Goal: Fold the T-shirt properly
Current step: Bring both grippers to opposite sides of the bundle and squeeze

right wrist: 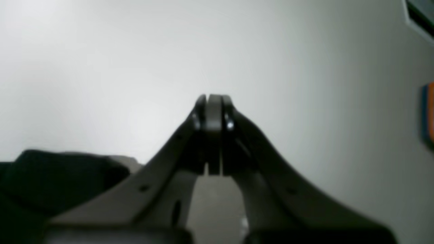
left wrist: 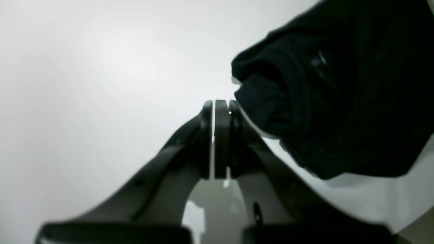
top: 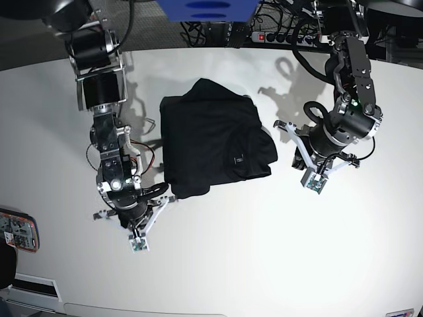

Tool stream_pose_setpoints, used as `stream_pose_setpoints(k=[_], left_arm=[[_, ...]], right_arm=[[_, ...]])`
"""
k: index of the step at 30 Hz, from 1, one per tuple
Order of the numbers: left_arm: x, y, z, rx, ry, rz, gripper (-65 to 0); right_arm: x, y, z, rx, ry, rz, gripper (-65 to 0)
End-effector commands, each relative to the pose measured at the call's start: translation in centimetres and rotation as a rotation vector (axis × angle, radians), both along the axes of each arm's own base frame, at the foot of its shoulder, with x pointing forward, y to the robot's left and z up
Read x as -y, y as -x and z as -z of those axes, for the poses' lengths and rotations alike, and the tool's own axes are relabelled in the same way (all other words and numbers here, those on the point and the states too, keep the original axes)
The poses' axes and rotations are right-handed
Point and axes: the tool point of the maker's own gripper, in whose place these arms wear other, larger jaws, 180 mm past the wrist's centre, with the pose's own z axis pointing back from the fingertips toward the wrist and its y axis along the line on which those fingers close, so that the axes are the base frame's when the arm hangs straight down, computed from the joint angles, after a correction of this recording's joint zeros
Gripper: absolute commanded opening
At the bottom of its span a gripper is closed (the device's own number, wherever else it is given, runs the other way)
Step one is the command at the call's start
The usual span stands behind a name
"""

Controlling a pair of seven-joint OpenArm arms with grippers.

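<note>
Risk lies in the closed, empty left hand [top: 313,177] or right hand [top: 138,236] snagging the folded T-shirt [top: 210,137], dragging layers apart.

Right gripper [right wrist: 214,112] fingers [right wrist: 214,115] pressed together over white table [right wrist: 101,67], black T-shirt [right wrist: 51,179] at lower left

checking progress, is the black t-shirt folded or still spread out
Folded: the T-shirt lies as a compact, roughly rectangular bundle on the table, no sleeves sticking out, neither end effector touching it.

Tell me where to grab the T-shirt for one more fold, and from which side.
Take the T-shirt at the corner bulging out toward the left hand, coming in from that side: it sticks out past the otherwise squarish bundle, and that hand sits nearest, shut and empty.
</note>
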Motion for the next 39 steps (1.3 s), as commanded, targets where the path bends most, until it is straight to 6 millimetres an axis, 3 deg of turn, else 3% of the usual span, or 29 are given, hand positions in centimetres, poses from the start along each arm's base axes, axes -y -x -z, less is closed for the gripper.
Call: stream_pose_setpoints(k=[1, 3, 5, 9, 12, 17, 20, 30, 36, 39], left_arm=[[0.1, -0.5, -1.0, 0.044, 0.009, 0.002, -65.0], [0.3, 0.0, -0.5, 0.025, 0.015, 0.004, -65.0], [2.3, 0.6, 0.1, 0.004, 0.062, 0.029, -65.0], [5.3, 2.1, 1.1, -0.039, 0.117, 0.076, -65.0], [6.9, 2.5, 1.6, -0.061, 0.131, 0.114, -65.0], [9.2, 4.7, 5.4, -0.197, 0.148, 0.179, -65.0], [10.3, 5.6, 6.3, -0.207, 0.177, 0.199, -65.0], [9.8, 5.2, 8.9, -0.259, 0.18, 0.177, -65.0], [9.3, 3.0, 7.9, -0.214, 0.16, 0.181, -65.0], [9.2, 2.3, 7.6, -0.202, 0.156, 0.181, -65.0]], right_arm=[[-0.7, 0.4, 1.0, -0.041, -0.026, -0.017, -65.0], [-2.1, -0.7, 0.7, -0.055, -0.084, -0.039, -65.0], [-3.4, -1.4, 0.1, -0.06, -0.129, -0.068, -65.0], [-5.5, -0.7, 0.4, -0.074, -0.126, -0.129, -65.0], [-5.9, -0.5, 0.7, -0.081, -0.121, -0.141, -65.0], [-6.0, -0.5, 0.6, -0.08, -0.12, -0.144, -65.0], [-6.0, -0.5, 0.6, -0.079, -0.12, -0.145, -65.0], [-6.1, -0.4, 0.8, -0.083, -0.119, -0.147, -65.0], [-6.1, -0.5, 0.8, -0.065, -0.127, -0.147, -65.0], [-6.1, 0.7, 2.2, -0.096, -0.13, -0.145, -65.0]])
